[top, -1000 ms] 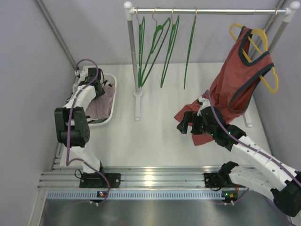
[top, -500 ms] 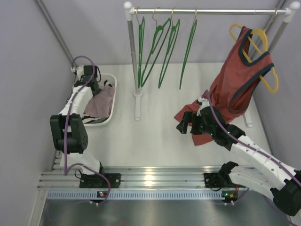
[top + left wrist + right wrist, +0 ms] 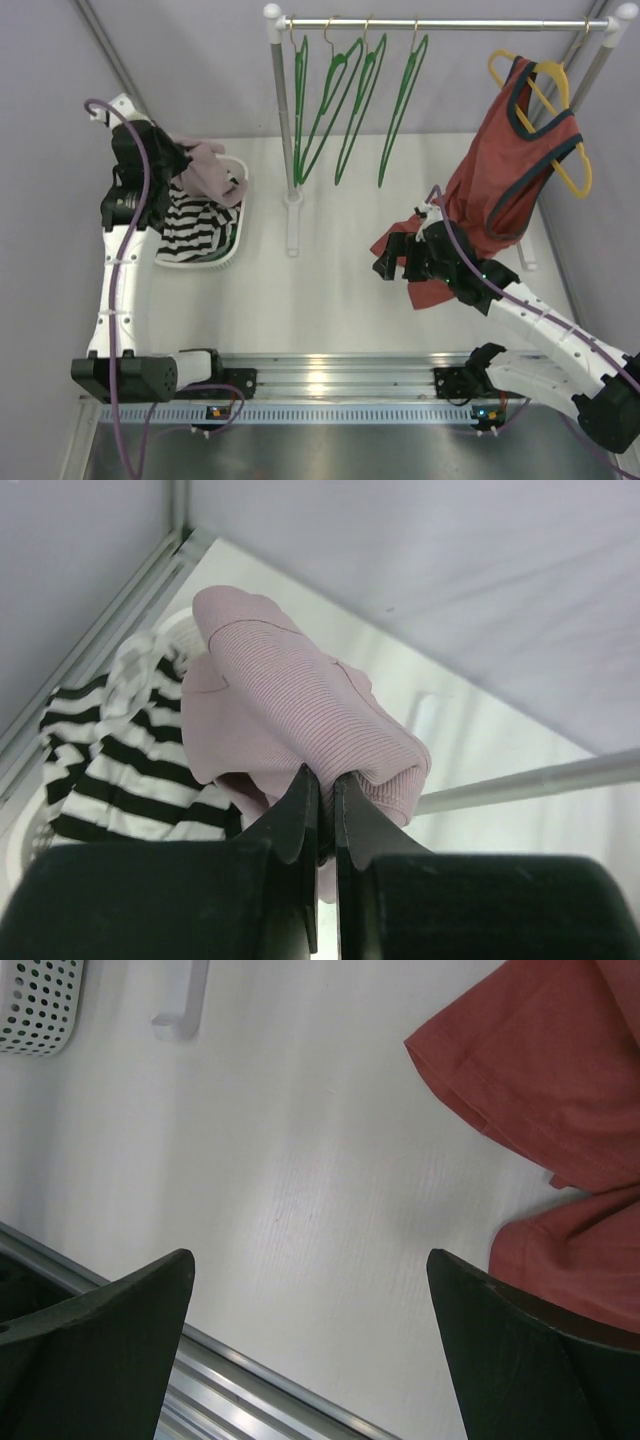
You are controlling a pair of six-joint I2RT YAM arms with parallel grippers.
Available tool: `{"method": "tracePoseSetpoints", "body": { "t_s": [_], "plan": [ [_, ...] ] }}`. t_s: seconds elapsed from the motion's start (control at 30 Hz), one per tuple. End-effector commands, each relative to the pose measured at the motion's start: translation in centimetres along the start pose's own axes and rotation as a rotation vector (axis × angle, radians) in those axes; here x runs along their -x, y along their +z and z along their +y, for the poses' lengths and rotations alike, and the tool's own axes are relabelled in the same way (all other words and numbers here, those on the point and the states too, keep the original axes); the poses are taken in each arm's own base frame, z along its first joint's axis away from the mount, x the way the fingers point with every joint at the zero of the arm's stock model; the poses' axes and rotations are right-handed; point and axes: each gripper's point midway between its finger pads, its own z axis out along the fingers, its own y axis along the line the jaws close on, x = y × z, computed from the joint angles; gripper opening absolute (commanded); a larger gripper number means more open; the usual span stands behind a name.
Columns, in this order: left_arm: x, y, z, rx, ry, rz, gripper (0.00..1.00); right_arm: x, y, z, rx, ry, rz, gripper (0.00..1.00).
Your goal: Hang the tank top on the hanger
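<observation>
My left gripper [image 3: 322, 780] is shut on a fold of the dusty-pink tank top [image 3: 290, 710], which hangs bunched above the white basket [image 3: 232, 258]. In the top view the pink tank top [image 3: 210, 168] is lifted over the basket's far end, beside the left gripper [image 3: 178, 158]. Several green hangers [image 3: 355, 105] hang by brass hooks from the rail [image 3: 450, 24]. My right gripper [image 3: 310, 1260] stands wide open over bare table, with nothing between its fingers; in the top view the right gripper [image 3: 400, 262] sits low at centre right.
A black-and-white striped garment [image 3: 195, 225] lies in the basket. A rust-red top with dark green trim [image 3: 510, 170] hangs on a yellow hanger [image 3: 560, 100] at the rail's right end, its hem on the table by my right gripper. The rack's white post [image 3: 285, 130] stands mid-table.
The left gripper shut on the pink tank top in the basket and lifted it up and left, uncovering the striped garment. The right arm stayed almost still.
</observation>
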Motion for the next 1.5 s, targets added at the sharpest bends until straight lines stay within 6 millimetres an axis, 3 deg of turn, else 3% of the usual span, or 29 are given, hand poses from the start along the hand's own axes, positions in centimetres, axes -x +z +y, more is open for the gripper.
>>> {"method": "tracePoseSetpoints", "body": {
  "t_s": [0.0,0.13,0.33,0.47,0.6,0.83,0.97,1.1,1.13,1.2,1.3,1.33,1.43,1.47],
  "plan": [
    [6.5,-5.2,-4.7,-0.230,-0.017,-0.162,0.00,2.5,-0.2,2.0,0.055,-0.022,-0.066,1.00],
    [11.1,-10.6,-6.9,-0.352,-0.035,-0.285,0.00,2.5,-0.1,2.0,0.054,-0.022,-0.068,1.00],
    [16.4,-17.7,-9.4,-0.518,-0.044,-0.442,0.00,2.7,-0.1,2.1,0.056,-0.025,-0.070,1.00],
    [17.0,-19.7,-10.8,-0.603,-0.055,-0.447,0.00,2.7,-0.2,2.2,0.059,-0.023,-0.074,1.00],
    [14.8,-19.2,-11.0,-0.647,-0.083,-0.378,0.00,2.6,-0.3,2.1,0.060,-0.019,-0.075,1.00],
    [5.8,-15.4,-9.2,-0.639,-0.153,-0.158,0.00,2.3,-0.6,1.9,0.059,-0.022,-0.072,1.00],
    [1.8,-14.3,-8.7,-0.645,-0.188,-0.065,0.00,2.1,-0.7,1.7,0.056,-0.021,-0.070,1.00],
    [-1.8,-15.4,-9.6,-0.677,-0.179,-0.007,0.00,2.0,-0.6,1.7,0.057,-0.014,-0.069,1.00],
    [-3.2,-14.8,-9.3,-0.647,-0.188,0.013,0.00,2.1,-0.6,1.7,0.058,-0.014,-0.073,1.00],
    [-5.8,-15.7,-10.0,-0.673,-0.186,0.066,0.00,1.8,-0.6,1.6,0.055,-0.010,-0.069,1.00],
    [-11.4,-15.7,-9.7,-0.650,-0.203,0.172,0.00,1.6,-0.5,1.4,0.053,-0.003,-0.067,1.00],
    [-14.4,-15.5,-9.2,-0.632,-0.211,0.235,0.00,1.4,-0.5,1.4,0.052,0.000,-0.063,1.00],
    [-21.1,-16.3,-9.2,-0.630,-0.208,0.371,0.00,0.8,0.0,0.9,0.043,0.012,-0.051,1.00],
    [-23.3,-17.7,-9.7,-0.666,-0.186,0.421,0.00,0.6,0.1,0.9,0.042,0.019,-0.048,1.00]
  ]
}}
